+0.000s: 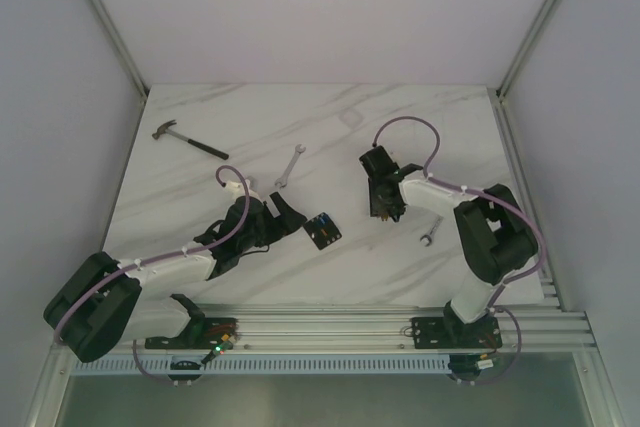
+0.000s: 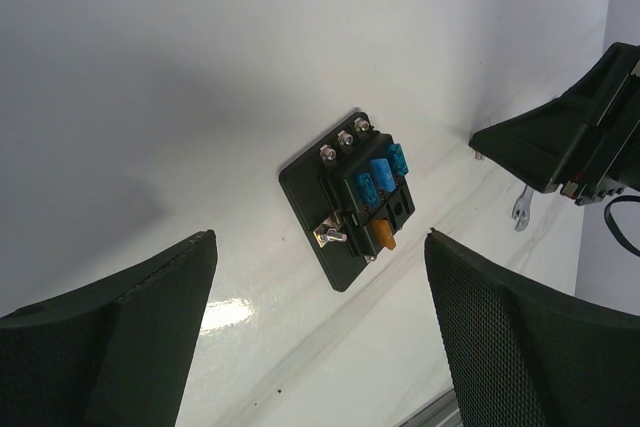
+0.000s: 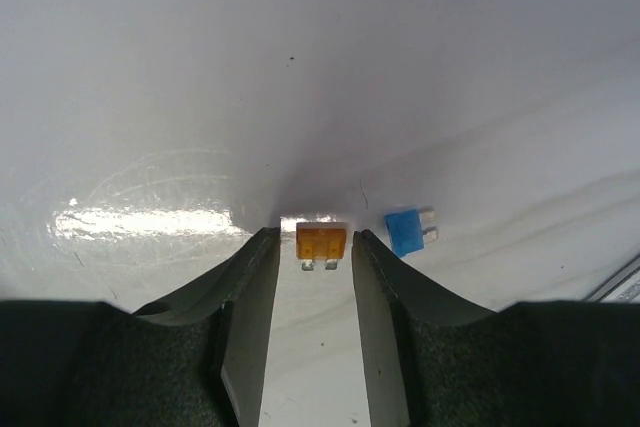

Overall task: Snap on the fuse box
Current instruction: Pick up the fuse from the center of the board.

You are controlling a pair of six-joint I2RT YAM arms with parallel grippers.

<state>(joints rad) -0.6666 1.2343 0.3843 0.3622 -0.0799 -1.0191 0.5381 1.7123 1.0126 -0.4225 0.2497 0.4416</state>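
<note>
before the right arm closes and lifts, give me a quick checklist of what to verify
1. amber fuse between the fingers of the right gripper: ok
2. fingers touching the amber fuse: not ok, gaps on both sides
3. blue fuse outside the fingers: ok, lying beside them
4. fuse box flat on the table: ok
5. left gripper steadying the fuse box: not ok, open, short of it
6. free slot in the fuse box: ok
</note>
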